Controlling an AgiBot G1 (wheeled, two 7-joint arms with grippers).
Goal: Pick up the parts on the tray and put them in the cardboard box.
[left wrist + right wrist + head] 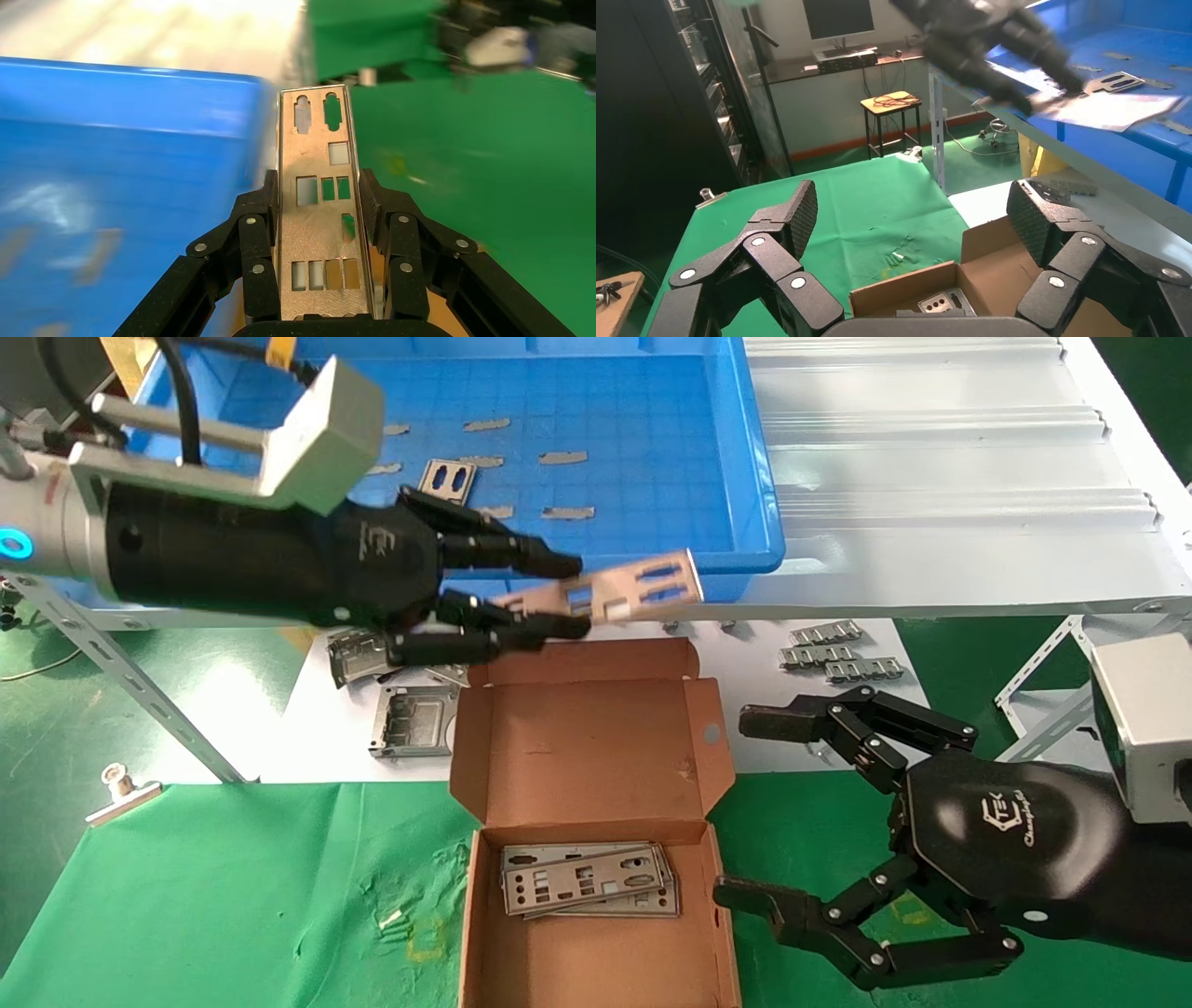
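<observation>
Presently clamped in left gripper (545, 593): one punched metal plate (633, 590), held by its end, roughly level, above the gap between blue tray (745, 458) rim and raised lid of cardboard box (596, 738). Stacked flat inside box: several more plates (589, 879). Remaining on tray floor: one short plate (448, 480) among tan tape strips (562, 457). Right gripper (756, 808) spread wide, holding nothing, parked just beside box over green mat (233, 887).

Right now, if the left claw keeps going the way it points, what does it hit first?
Probably nothing close: the left claw, shut on the thin silver punched metal plate, points across the blue plastic tray's near rim toward the white ribbed panel. Depth is unclear.
</observation>
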